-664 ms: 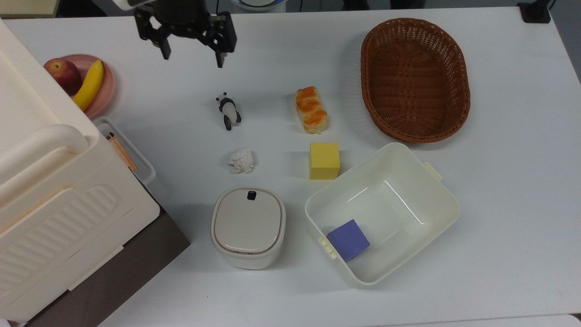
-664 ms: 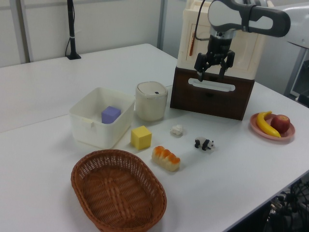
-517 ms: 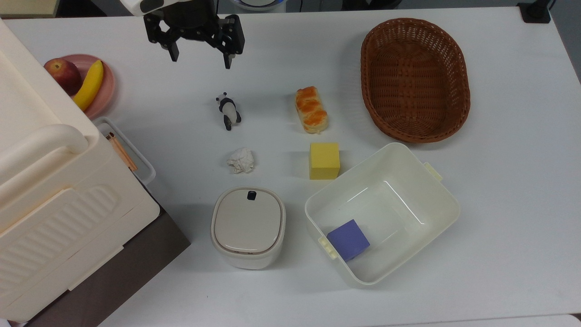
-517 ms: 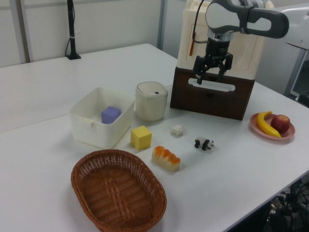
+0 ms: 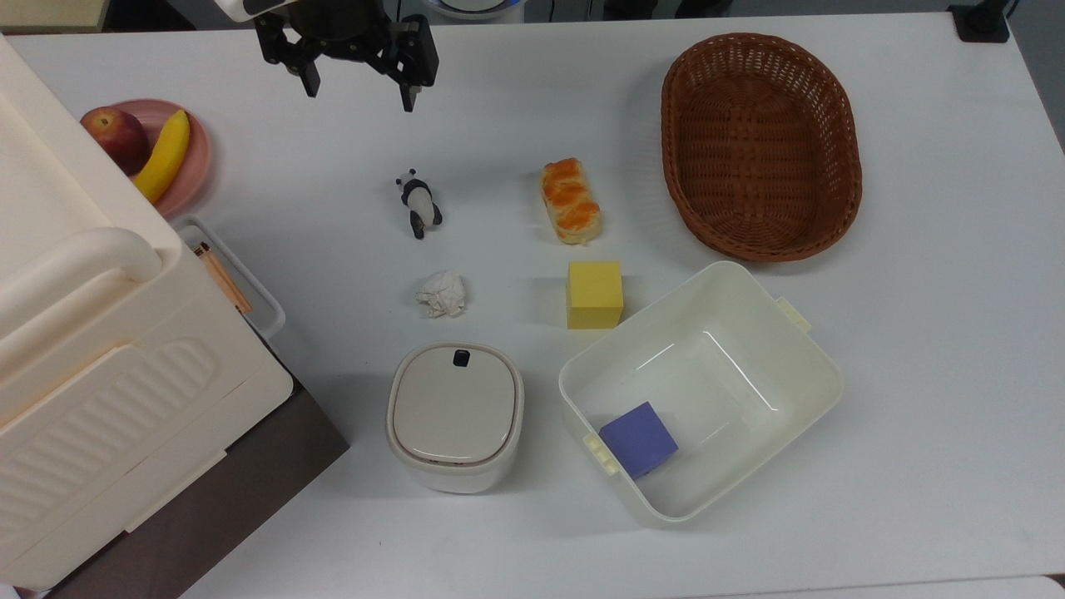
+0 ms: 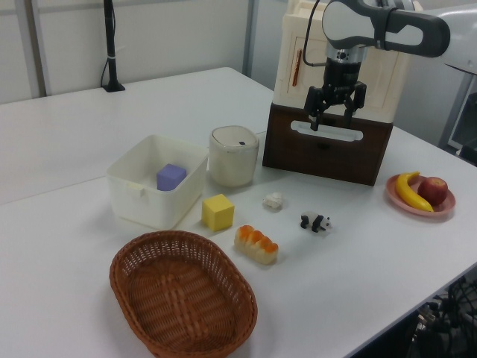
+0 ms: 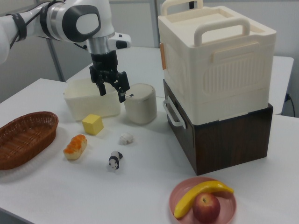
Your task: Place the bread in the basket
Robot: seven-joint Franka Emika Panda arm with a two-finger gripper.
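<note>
The bread, a small loaf with a glossy orange braided top, lies on the white table, untouched. The reddish-brown wicker basket stands empty, to the bread's right in the top view. My gripper hangs open and empty, high above the table. In the top view it is well to the left of the bread and further up, beyond the panda figure.
A panda figure, a crumpled paper ball and a yellow cube lie near the bread. A white bin holds a purple cube. A lidded pot, a fruit plate and a tall cream box stand nearby.
The open gripper drifted slightly right and down in the top view, then back up and left. The bread, basket and other things have not moved.
</note>
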